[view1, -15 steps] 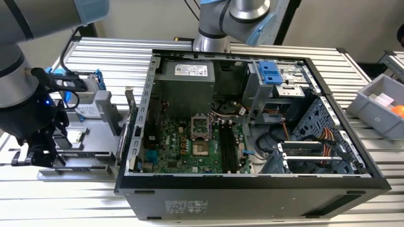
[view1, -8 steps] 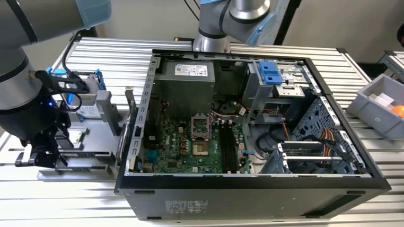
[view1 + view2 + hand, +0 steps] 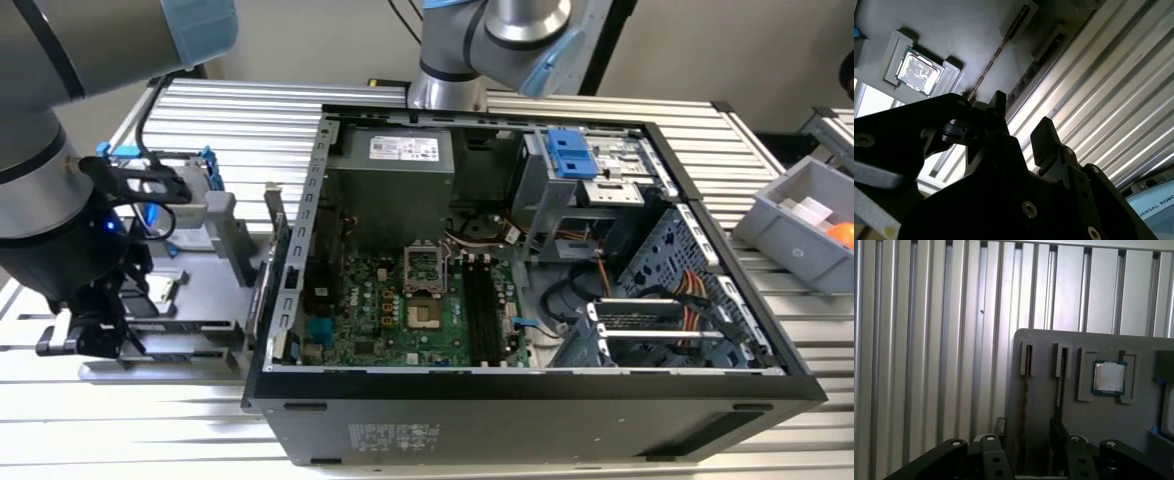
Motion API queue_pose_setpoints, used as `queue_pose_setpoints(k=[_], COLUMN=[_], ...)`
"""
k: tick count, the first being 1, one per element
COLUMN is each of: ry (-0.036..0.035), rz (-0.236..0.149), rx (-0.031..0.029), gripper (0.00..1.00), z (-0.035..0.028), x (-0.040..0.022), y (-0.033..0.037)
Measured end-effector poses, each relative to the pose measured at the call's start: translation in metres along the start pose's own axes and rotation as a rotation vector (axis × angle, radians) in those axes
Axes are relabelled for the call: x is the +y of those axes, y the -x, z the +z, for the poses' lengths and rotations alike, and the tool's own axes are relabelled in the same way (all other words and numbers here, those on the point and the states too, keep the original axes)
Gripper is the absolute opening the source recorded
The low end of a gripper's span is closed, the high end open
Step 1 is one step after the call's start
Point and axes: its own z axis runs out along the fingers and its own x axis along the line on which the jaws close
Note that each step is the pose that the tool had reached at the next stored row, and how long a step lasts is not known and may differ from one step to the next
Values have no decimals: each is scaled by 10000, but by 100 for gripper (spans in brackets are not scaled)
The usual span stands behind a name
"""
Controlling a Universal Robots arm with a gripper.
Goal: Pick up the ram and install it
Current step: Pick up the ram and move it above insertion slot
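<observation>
Gripper point(image 3: 1027, 430) hangs low over a gray tray point(image 3: 1104, 435), jaws open fairly wide and holding nothing. The ram point(image 3: 1026, 390) stands on edge in a slot near the tray's edge. In the first wrist view it runs into the gap between the fingers point(image 3: 1056, 437); cannot tell if they touch it. A processor chip point(image 3: 1109, 376) sits in a square recess of the same tray. The tray lies on the ribbed metal table point(image 3: 929, 340), just beside the open computer case point(image 3: 534, 400), on the exterior view's left.

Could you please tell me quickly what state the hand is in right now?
Hand: open, holding nothing, poised by the ram standing in the gray tray.
</observation>
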Motion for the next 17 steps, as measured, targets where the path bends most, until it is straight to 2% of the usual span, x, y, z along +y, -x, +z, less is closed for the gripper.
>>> queue_pose_setpoints(k=[17], ry=[6], rz=[2], rx=[34], gripper=[100], z=[99], x=[-6], y=[1])
